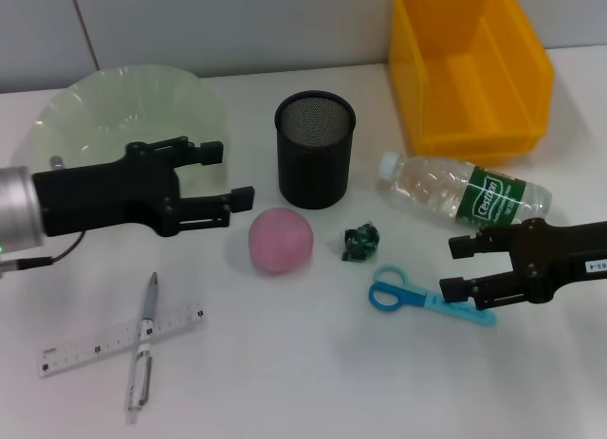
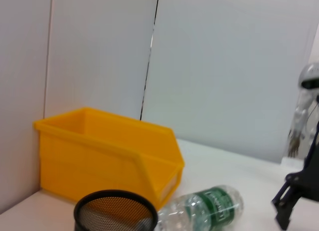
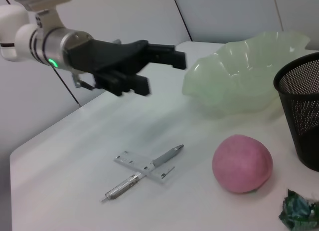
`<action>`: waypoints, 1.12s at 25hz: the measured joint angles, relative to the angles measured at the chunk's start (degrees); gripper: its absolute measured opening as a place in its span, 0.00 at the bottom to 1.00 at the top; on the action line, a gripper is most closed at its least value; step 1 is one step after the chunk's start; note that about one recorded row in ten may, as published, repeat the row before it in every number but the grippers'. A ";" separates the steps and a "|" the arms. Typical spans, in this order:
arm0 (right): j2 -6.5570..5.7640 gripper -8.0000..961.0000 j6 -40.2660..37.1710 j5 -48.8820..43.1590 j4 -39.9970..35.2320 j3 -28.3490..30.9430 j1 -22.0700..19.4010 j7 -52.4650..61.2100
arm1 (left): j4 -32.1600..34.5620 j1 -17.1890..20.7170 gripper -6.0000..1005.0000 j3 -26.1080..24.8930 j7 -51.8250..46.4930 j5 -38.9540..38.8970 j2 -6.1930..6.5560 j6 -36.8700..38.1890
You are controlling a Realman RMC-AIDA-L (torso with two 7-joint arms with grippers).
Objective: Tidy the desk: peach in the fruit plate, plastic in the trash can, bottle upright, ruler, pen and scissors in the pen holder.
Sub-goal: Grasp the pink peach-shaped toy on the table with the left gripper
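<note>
The pink peach lies on the table in front of the black mesh pen holder. My left gripper is open and empty, just left of the peach, in front of the pale green fruit plate. My right gripper is open over the blade end of the blue scissors. The clear bottle lies on its side. The crumpled green plastic sits right of the peach. The silver pen lies across the clear ruler.
The yellow bin stands at the back right, behind the bottle. A grey wall runs behind the table. In the right wrist view the peach, the plate and the pen on the ruler show with the left gripper above them.
</note>
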 joint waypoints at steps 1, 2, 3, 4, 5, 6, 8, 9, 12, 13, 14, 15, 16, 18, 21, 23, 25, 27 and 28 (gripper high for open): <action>-0.02 0.86 0.00 0.00 0.01 0.01 -0.07 0.02 | -0.43 -0.10 0.81 1.21 0.90 -0.62 0.00 -1.31; -0.04 0.86 0.01 0.01 0.01 0.08 -0.15 0.03 | -0.65 -0.17 0.81 2.20 1.47 -1.04 0.00 -2.25; -0.07 0.86 0.01 0.02 0.01 0.21 -0.24 0.04 | -0.65 -0.17 0.81 2.20 1.47 -1.04 0.00 -2.25; -0.09 0.86 0.01 0.02 0.02 0.36 -0.26 0.04 | -0.65 -0.17 0.81 2.20 1.47 -1.04 0.00 -2.25; -0.12 0.86 0.02 0.03 0.02 0.50 -0.31 0.05 | -1.00 -0.32 0.81 4.38 2.60 -1.72 -0.02 -4.38; -0.13 0.86 0.01 0.04 0.02 0.60 -0.33 0.05 | -1.00 -0.32 0.81 4.38 2.60 -1.72 -0.02 -4.38; -0.14 0.86 0.01 0.04 0.02 0.61 -0.38 0.10 | -1.13 -1.23 0.81 13.68 3.23 -2.34 -0.25 -12.75; -0.19 0.86 0.01 0.04 0.02 0.61 -0.39 0.13 | -1.13 -1.23 0.81 13.68 3.23 -2.34 -0.25 -12.75; -0.23 0.86 0.00 0.04 0.02 0.61 -0.39 0.14 | -1.16 -1.62 0.81 19.63 2.86 -4.08 -0.29 -18.00; -0.25 0.86 0.00 0.04 0.02 0.61 -0.40 0.14 | -1.17 -1.74 0.81 22.92 2.74 -5.08 -0.30 -20.72; -0.25 0.86 0.00 0.04 0.02 0.61 -0.42 0.14 | -1.18 -1.84 0.80 24.90 2.64 -5.59 -0.31 -22.34; -0.25 0.86 0.00 0.04 0.02 0.61 -0.45 0.15 | -1.18 -1.84 0.80 24.90 2.64 -5.59 -0.31 -22.34; -0.25 0.86 0.00 0.04 0.02 0.61 -0.51 0.16 | -1.20 -2.21 0.80 28.98 2.06 -6.00 -0.36 -25.62; -0.25 0.86 0.00 0.04 0.02 0.60 -0.58 0.17 | -1.22 -2.45 0.80 31.30 1.64 -6.01 -0.42 -27.35; -0.25 0.86 0.00 0.04 0.02 0.60 -0.66 0.18 | -1.17 -2.69 0.80 35.24 1.26 -6.03 -0.51 -30.76; -0.30 0.86 0.00 0.04 0.02 0.60 -0.68 0.19 | -1.03 -2.86 0.80 37.45 0.84 -6.03 -0.53 -32.49; -0.32 0.86 0.00 0.04 0.02 0.60 -0.72 0.19 | -1.03 -3.13 0.80 38.93 0.28 -6.04 -0.54 -33.88; -0.32 0.86 0.00 0.04 0.02 0.60 -0.74 0.20 | -1.05 -3.23 0.80 39.96 0.03 -6.03 -0.53 -35.15; -0.32 0.86 0.00 0.04 0.02 0.60 -0.74 0.21 | -1.04 -3.24 0.80 40.45 -0.01 -6.00 -0.51 -35.89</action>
